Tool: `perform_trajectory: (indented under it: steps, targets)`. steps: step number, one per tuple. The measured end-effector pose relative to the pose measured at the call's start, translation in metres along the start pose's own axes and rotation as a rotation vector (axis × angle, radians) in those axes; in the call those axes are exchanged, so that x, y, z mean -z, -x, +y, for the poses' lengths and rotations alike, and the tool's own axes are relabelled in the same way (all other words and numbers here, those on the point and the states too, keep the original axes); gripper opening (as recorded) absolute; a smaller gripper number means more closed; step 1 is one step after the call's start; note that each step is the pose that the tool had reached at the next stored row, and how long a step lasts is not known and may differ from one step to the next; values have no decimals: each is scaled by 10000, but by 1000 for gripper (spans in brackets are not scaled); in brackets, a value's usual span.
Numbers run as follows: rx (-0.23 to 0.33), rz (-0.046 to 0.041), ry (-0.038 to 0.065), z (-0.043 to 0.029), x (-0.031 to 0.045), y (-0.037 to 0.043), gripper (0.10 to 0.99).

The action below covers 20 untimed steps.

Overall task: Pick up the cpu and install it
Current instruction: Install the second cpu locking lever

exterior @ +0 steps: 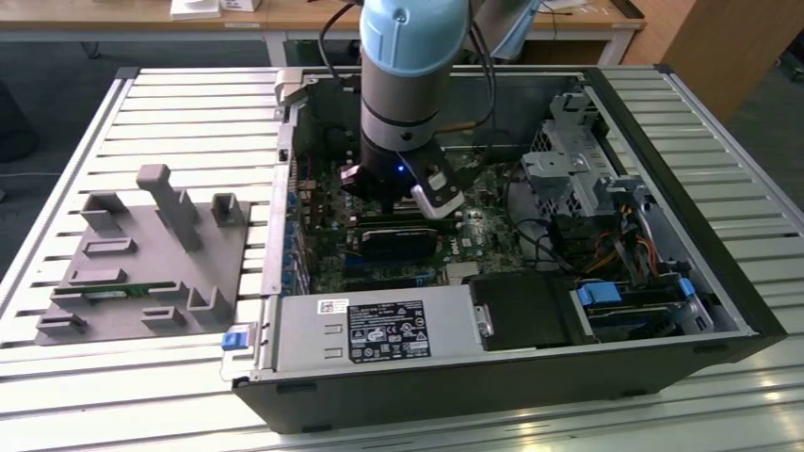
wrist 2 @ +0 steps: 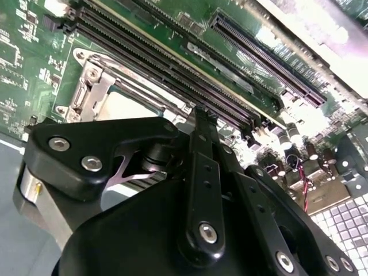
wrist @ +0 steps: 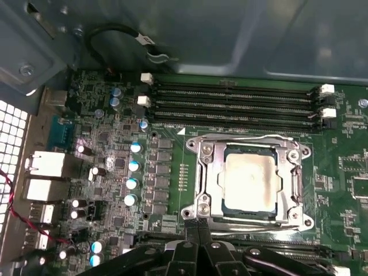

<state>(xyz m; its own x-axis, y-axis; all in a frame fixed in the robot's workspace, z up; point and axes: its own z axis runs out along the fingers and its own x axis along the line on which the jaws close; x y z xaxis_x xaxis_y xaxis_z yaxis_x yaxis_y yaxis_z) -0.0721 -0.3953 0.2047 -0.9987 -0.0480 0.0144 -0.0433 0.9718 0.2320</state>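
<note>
gripper [wrist: 198, 227] fingers pressed together, holding nothing, at lower centre; cpu [wrist: 250, 181] seated in socket just above it.

Pale blue and silver arm [exterior: 402, 66] trailing black cables; black gripper [wrist: 198, 230] linkages studded with silver screws, fingertips closed together

A lab or workshop: an open computer case [exterior: 503, 358] on a slatted metal table [exterior: 188, 122], wooden desks [exterior: 301, 19] behind it.
</note>
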Motion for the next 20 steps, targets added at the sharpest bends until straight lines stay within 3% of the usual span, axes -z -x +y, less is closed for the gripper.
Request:
perform_trajectory:
  steps: [7, 14, 20]
  targets:
    - [5, -10, 213, -20, -53, -6, 106]
    - [13, -26, 562, -57, -90, -17, 106]
    - [21, -39, 785, -62, -120, -48, 106]
